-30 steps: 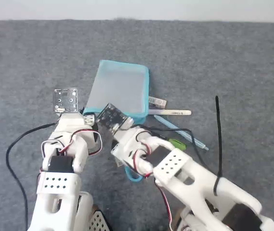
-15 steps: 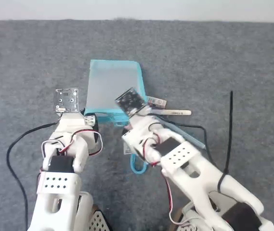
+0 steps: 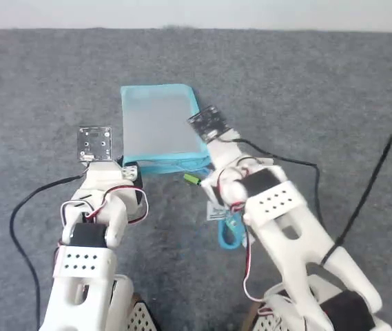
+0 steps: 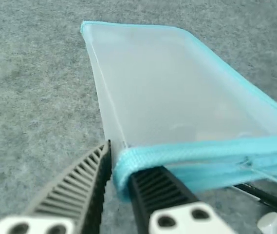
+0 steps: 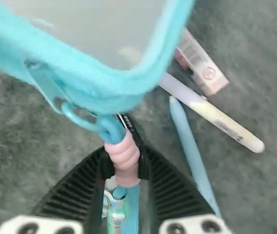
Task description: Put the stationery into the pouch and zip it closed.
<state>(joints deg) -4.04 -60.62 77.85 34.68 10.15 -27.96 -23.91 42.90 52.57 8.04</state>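
Observation:
The translucent pouch (image 3: pixel 158 124) with teal edging lies flat in the middle of the table. My left gripper (image 3: pixel 132 169) is shut on its near left corner; the left wrist view has both fingers (image 4: pixel 150 187) clamped on the teal seam of the pouch (image 4: pixel 177 97). My right gripper (image 5: pixel 122 151) is shut on the pink zipper pull (image 5: pixel 122 155), linked by a teal ring to the pouch edge (image 5: pixel 104 87). It sits at the pouch's near right corner (image 3: pixel 206 169). Outside the pouch lie a cream pen (image 5: pixel 211 119), a light blue pen (image 5: pixel 192 151) and a small pinkish box (image 5: pixel 199 63).
A teal strap loop (image 3: pixel 231 234) with a tag hangs under the right arm. A small green piece (image 3: pixel 193 179) lies beside the right gripper. Black cables (image 3: pixel 361 200) trail on the right. Grey carpet (image 3: pixel 320 83) spreads open beyond and beside the pouch.
My right gripper has swung rightward along the pouch's near edge with the zipper pull. The pouch has turned and shifted left. The pens now lie hidden under the right arm in the high view.

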